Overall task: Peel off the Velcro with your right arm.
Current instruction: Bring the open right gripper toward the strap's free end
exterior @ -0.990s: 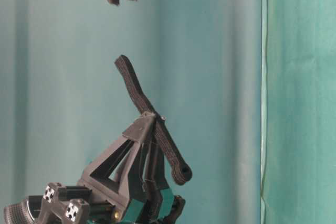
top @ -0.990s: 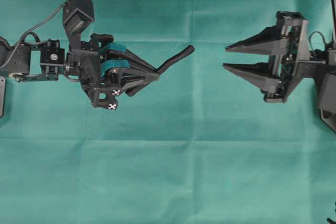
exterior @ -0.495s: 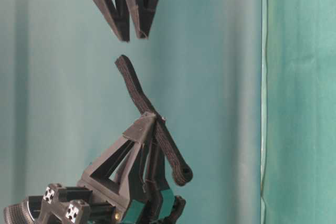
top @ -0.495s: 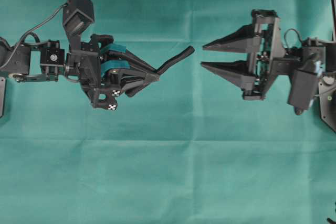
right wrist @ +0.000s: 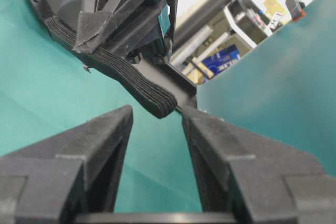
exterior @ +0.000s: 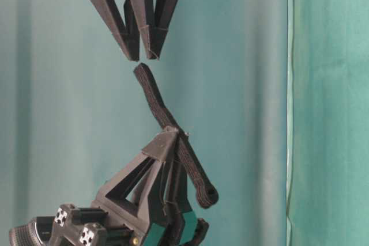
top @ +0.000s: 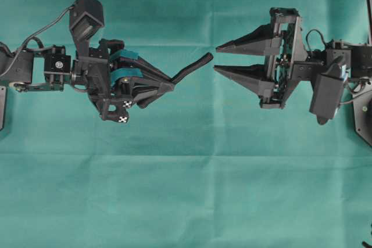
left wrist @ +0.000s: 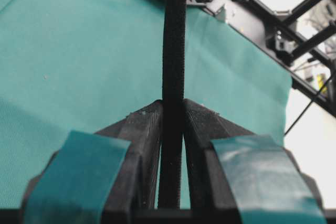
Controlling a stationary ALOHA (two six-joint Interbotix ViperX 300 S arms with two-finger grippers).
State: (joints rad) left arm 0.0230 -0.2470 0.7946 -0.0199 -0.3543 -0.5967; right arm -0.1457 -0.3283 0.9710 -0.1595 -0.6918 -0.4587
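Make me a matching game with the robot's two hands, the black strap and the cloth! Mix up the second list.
Things:
1. left hand
2. right hand
3. Velcro strap
4. cloth

States:
A. teal green, spread under everything
B. open, tips just short of the strap's free end
C. shut on the strap, teal pads on its fingers
D. black, pinched partway along, one end sticking out toward the other hand

Pairs: 1-C, 2-B, 3-D, 4-A

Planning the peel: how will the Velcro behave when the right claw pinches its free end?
The Velcro, clamped in the left claw, juts out unsupported with a slight curve, so probably springy rather than limp. Thin and narrow: likely light. Its fuzzy surface should resist slipping.
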